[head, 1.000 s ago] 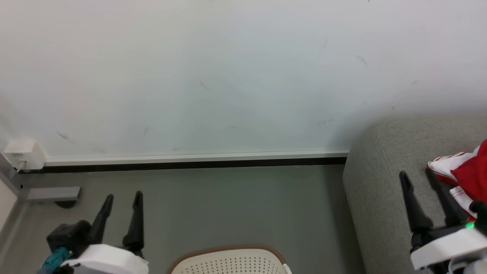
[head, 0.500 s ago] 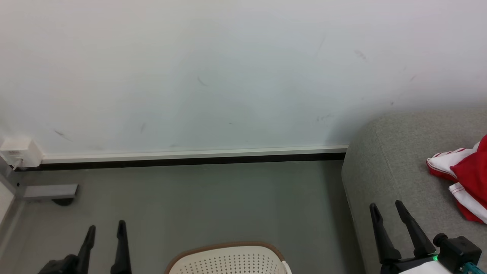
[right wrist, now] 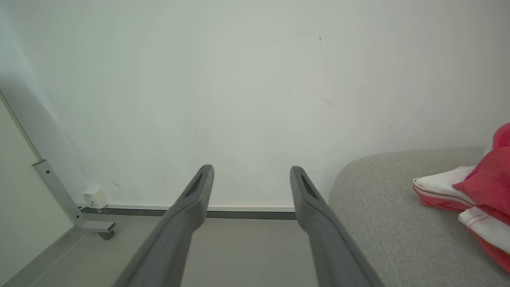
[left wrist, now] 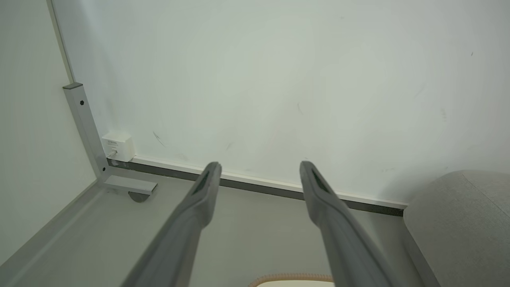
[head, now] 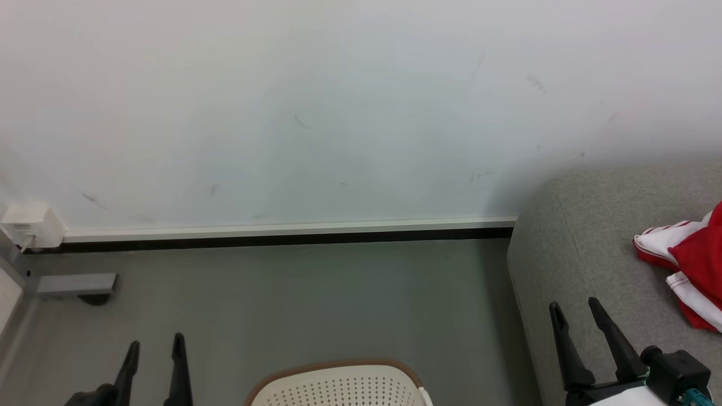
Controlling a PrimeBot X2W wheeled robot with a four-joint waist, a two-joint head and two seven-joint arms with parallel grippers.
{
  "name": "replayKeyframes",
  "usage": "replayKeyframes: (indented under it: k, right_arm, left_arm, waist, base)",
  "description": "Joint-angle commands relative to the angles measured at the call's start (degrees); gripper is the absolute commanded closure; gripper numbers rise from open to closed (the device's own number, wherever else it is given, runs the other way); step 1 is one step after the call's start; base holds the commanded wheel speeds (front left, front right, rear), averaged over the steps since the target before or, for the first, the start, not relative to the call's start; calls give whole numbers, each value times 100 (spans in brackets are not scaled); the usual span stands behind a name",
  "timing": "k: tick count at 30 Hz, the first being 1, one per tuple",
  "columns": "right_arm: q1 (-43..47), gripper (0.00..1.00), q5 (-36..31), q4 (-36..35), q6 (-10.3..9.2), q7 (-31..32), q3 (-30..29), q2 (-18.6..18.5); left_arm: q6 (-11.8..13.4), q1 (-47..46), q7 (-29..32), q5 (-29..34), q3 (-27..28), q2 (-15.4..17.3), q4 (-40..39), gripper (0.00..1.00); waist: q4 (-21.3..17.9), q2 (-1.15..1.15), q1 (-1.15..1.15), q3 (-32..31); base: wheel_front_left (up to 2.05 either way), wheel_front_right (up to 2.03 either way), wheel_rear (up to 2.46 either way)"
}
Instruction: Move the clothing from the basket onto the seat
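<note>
Lying crumpled on the large grey upholstered seat [head: 586, 237], right edge of frame: soft red-and-white fabric clothing [head: 695, 265]; likely light, limp, best pinched at a raised fold. Cream perforated plastic basket [head: 338, 388], bottom centre. Left gripper [head: 156, 339], right gripper [head: 573, 302]: spread wide, empty.

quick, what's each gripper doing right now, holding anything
Left gripper: open, fingers apart, holding nothing.
Right gripper: open, fingers apart, holding nothing.
</note>
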Motion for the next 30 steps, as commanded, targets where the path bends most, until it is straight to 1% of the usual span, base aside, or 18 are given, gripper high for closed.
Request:
replayKeyframes:
  k: [1,9,25,26,30]
  right_arm:
    - [-29,0,-23,47,-13,-18,-39,32]
    - [-82,0,-100,101,-13,-18,-51,63]
    - [-85,0,-112,155,-13,-19,-24,99]
    - [-82,100,-109,160,-13,-19,-24,102]
    - [69,100,3,230,1,43,-7,160]
  left_arm:
    - [-54,-26,-2,76,66,-55,25,0]
    - [-230,-88,-2,292,251,-192,123,0]
    - [-436,-112,-2,499,477,-343,222,0]
    - [-445,-113,-2,504,484,-350,232,100]
    - [-454,-64,54,367,458,-365,371,100]
  waist:
    - [-8,0,0,0]
    - [-19,0,0,-1]
    - [-64,0,0,-49]
    - [-64,0,0,-52]
    - [-66,0,0,-49]
  base:
    - [0,0,0]
    - [0,0,0]
    - [0,0,0]
    - [0,0,0]
    - [0,0,0]
